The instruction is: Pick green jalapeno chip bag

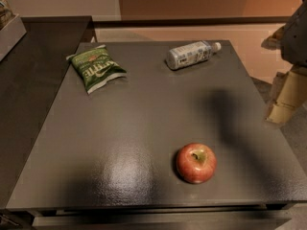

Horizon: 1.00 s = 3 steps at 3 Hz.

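Observation:
The green jalapeno chip bag lies flat at the far left of the dark grey table, with its white lettering facing up. My gripper hangs at the right edge of the view, beyond the table's right side and far from the bag. It holds nothing that I can see. Part of the arm shows above it.
A clear plastic bottle with a white label lies on its side at the far right of the table. A red apple sits near the front edge. A second dark counter adjoins on the left, with a box on it.

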Available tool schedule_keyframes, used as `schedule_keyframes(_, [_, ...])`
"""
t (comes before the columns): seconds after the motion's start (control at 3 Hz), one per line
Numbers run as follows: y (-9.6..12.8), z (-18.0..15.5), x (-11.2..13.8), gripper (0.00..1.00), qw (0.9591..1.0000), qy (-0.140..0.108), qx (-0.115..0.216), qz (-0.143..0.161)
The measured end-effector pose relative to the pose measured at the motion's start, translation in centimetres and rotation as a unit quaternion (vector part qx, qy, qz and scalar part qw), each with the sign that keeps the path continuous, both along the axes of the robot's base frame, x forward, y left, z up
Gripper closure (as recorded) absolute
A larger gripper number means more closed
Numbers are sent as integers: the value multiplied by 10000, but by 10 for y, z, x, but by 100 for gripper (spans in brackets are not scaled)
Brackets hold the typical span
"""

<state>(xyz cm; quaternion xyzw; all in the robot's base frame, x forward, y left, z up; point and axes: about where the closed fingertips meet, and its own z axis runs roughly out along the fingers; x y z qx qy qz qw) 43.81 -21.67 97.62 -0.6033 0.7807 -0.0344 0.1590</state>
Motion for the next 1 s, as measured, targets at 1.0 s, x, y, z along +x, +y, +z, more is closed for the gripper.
schedule_keyframes(1.0, [16, 3, 10, 0, 9999, -113, 95, 21])
